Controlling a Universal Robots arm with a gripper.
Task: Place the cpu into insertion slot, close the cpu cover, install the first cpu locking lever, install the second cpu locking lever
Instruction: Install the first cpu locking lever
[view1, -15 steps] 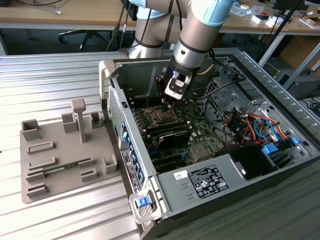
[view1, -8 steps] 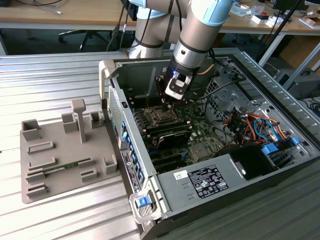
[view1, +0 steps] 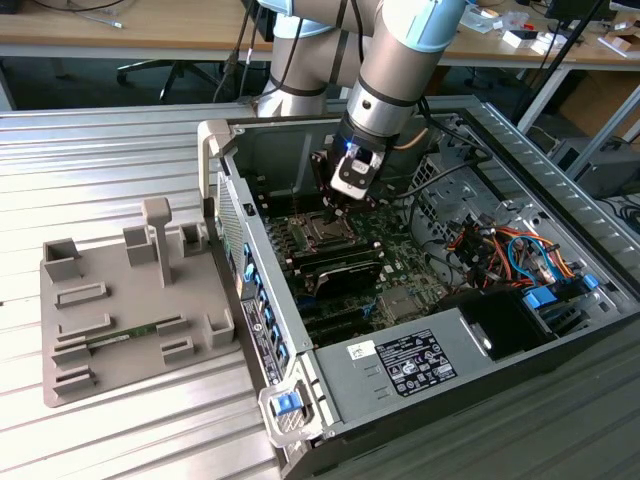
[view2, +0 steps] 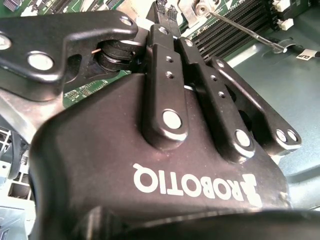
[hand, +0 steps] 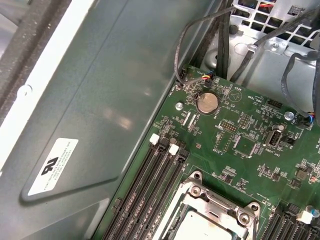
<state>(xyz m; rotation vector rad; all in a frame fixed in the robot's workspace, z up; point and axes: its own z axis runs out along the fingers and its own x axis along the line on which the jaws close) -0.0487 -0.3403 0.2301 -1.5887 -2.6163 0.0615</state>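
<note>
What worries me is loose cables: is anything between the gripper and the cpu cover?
Nothing visible. The gripper hangs over the cpu cover; the black cables lie toward the exterior view's right.

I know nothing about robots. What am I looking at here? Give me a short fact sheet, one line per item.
setting: open computer case lying on a ribbed metal table
gripper: hangs just above the insertion slot in the green board
cpu: seated in the slot
cpu cover: down over the chip, whose silver top shows through its hole
locking lever: thin metal rod beside the gripper; cannot tell if it is latched
aside: grey fixture tray at the exterior view's left
</note>
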